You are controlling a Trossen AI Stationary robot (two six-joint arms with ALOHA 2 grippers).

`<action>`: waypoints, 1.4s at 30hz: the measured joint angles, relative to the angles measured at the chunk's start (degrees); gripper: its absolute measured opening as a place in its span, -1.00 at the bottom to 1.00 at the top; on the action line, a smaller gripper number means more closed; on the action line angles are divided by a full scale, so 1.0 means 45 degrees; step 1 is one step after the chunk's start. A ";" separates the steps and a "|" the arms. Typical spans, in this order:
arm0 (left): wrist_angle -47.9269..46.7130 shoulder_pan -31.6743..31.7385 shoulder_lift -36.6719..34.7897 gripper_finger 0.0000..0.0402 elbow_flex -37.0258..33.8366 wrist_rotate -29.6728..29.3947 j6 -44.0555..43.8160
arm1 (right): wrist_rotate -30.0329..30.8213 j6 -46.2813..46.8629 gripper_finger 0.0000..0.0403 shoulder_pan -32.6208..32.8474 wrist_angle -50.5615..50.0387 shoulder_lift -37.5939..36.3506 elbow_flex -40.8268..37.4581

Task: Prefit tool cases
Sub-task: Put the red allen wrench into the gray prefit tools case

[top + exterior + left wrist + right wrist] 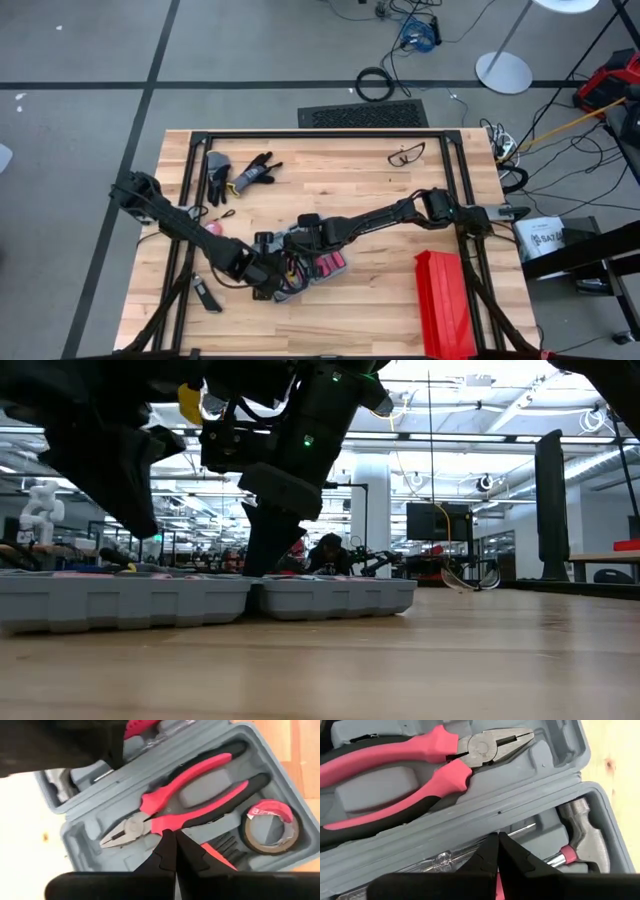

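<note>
1. At the table's near-centre, toward the front edge, the tool case [310,268] lies open and flat on the wooden table [380,200]; both arms meet over it.
2. High view: the case is mostly covered by the arms; its long axis appears to run roughly left-right, slightly tilted. Exact heading: cannot tell.
3. Low view: the two grey halves [200,598] sit side by side, flat on the wood.
4. Both wrist views: pink-handled pliers [185,805] seated in their slot; left wrist view only: a tape roll [270,827] beside the handles.
5. Right wrist view only: a hammer head [580,827] in the other half, across the hinge ridge.
6. Left gripper [172,852]: fingers pressed together, holding nothing, just above the pliers half.
7. Right gripper [497,852]: fingers together, empty, over the hinge ridge.
</note>
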 joint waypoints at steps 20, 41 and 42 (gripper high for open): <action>-0.1386 -0.0498 0.0962 -1.00 0.0313 0.1614 -0.0280 | -0.0044 0.0659 -1.00 -0.0147 -0.0088 -0.0005 0.0010; 0.1777 0.0001 0.2812 -1.00 0.0041 0.2613 0.0930 | -0.0059 0.0514 -1.00 -0.0122 -0.0486 -0.0029 -0.0009; 0.1820 0.0012 0.2812 -1.00 0.0041 0.2637 0.0962 | -0.0059 0.0514 -1.00 -0.0122 -0.0478 -0.0029 -0.0009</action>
